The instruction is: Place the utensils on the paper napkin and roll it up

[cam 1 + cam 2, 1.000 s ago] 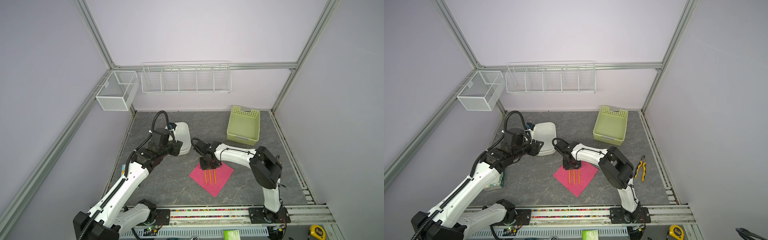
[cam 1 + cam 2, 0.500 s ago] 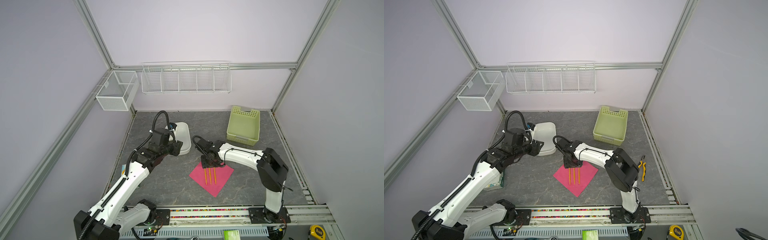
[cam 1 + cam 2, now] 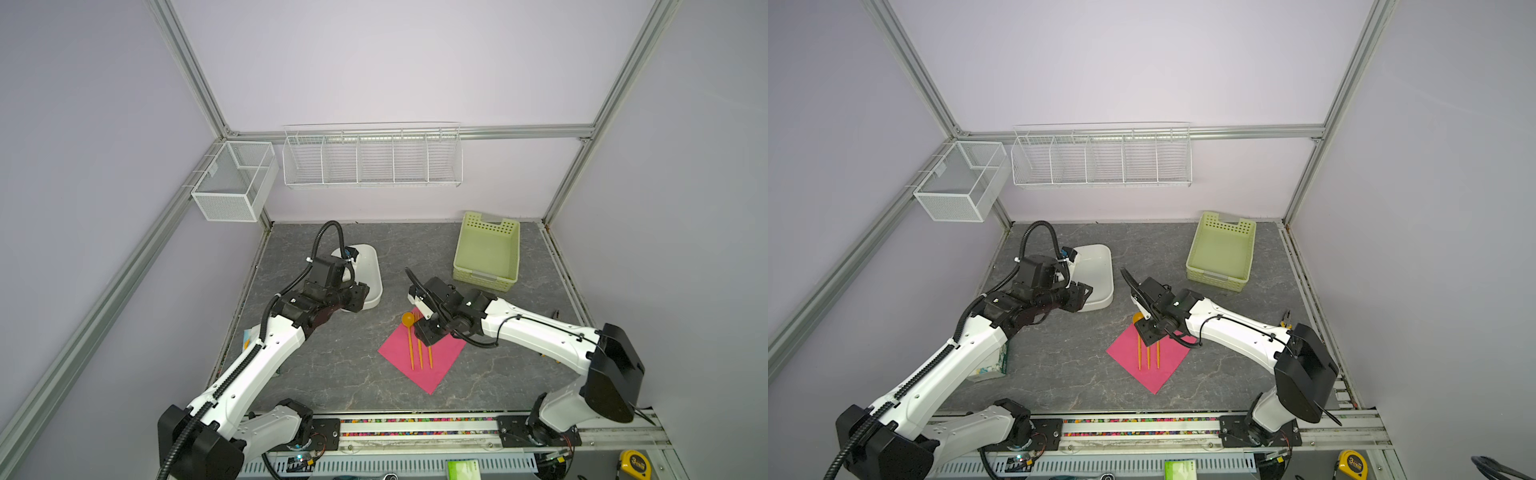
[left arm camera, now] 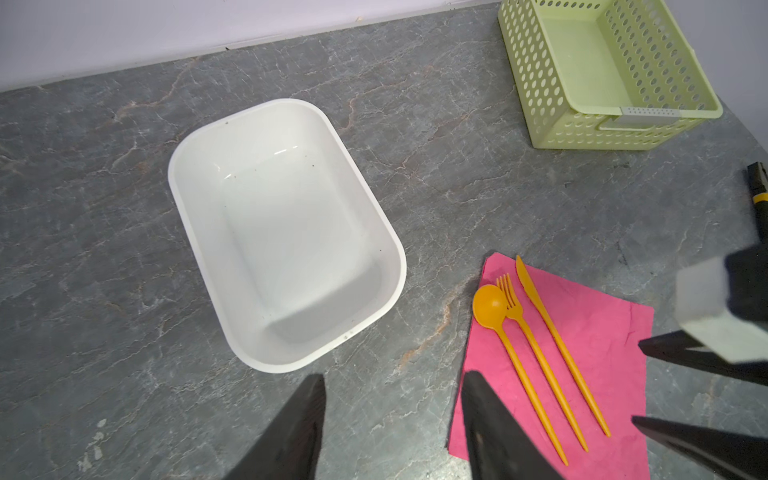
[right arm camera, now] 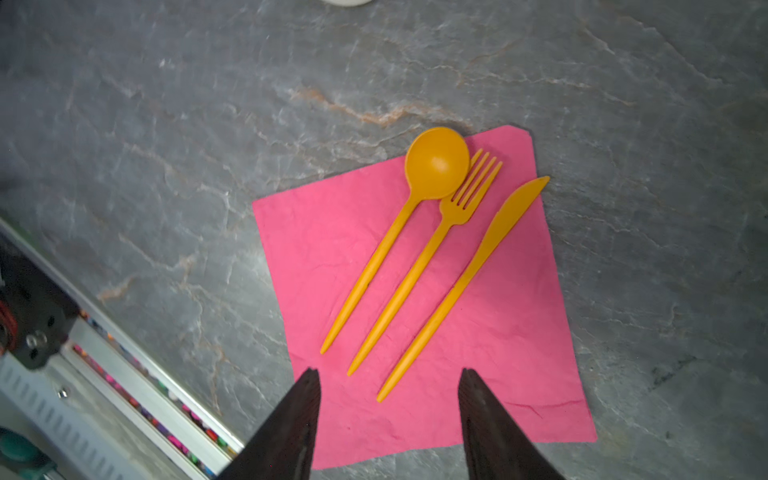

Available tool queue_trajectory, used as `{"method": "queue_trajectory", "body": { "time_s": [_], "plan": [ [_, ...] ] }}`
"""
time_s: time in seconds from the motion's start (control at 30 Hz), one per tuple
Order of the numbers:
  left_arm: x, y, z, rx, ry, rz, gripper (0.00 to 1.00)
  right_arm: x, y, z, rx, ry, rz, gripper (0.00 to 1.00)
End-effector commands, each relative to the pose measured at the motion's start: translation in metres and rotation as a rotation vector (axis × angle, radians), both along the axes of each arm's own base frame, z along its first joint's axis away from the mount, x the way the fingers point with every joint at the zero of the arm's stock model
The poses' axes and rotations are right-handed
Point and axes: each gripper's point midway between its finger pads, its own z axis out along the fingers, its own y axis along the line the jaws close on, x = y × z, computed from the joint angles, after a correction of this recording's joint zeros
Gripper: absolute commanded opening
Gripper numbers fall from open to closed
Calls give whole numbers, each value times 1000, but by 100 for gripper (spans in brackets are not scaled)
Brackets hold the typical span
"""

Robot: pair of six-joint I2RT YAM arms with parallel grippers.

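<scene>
Paper napkin: the pink paper napkin [image 5: 332, 232] lies flat on the grey stone table [image 5: 166, 124]. From above it sits as a diamond, one corner towards the robot's base rail.
Utensils: the orange spoon [image 5: 436, 164], fork [image 5: 457, 208] and knife [image 5: 490, 237] lie side by side on the napkin, close together. The spoon's bowl touches the fork's tines and hangs partly over the napkin's edge onto the table.
Long axis: all three run parallel, roughly along the napkin's corner-to-corner line. Their heads are at the far corner and their handle tips point back towards the rail.
Right gripper: the right gripper [image 5: 388, 372] hangs above the napkin with its fingers apart and nothing between them. From above it covers the heads of the fork and knife.
Left gripper: the left gripper [image 4: 394, 376] hovers beside the white tub [image 4: 286, 104], well apart from the napkin. Its fingers are apart and empty.
Nearer arm: the right, by a wide margin.
Step in hand: placing looks done and rolling has not begun.
What the roll turns on: the napkin's free side corners lie to either side of the utensils' long axis. A roll would likely start at one of them and travel across the handles, not along them.
</scene>
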Motion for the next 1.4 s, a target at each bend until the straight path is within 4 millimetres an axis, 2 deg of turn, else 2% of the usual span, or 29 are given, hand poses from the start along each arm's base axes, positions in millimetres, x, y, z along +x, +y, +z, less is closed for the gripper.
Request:
{"method": "queue_trajectory", "body": {
  "time_s": [0.0,0.2,0.33,0.37,0.47,0.7,0.93,1.17,1.37],
  "plan": [
    [-1,-13,2,-84,27,-24,54,-23,3,-1,4,-54,276,56],
    [-2,-29,1,-193,74,-40,53,-55,-6,-14,-41,-152,556,56],
    [-3,-34,0,-233,96,-34,51,-74,-4,-19,-66,-249,711,62],
    [-3,-34,0,-238,100,-31,51,-83,-10,-31,-95,-255,758,63],
    [-4,-34,-3,-250,112,-22,51,-93,-14,-45,-160,-334,851,67],
    [-10,-33,-12,-265,141,-10,51,-98,-22,-68,-284,-445,922,71],
    [-10,-33,-14,-286,148,8,50,-96,-26,-88,-354,-451,946,72],
    [-8,-32,-14,-285,145,15,50,-96,-25,-93,-352,-463,958,72],
    [-8,-31,-16,-281,149,25,50,-107,-25,-97,-332,-416,996,72]
  ]
}}
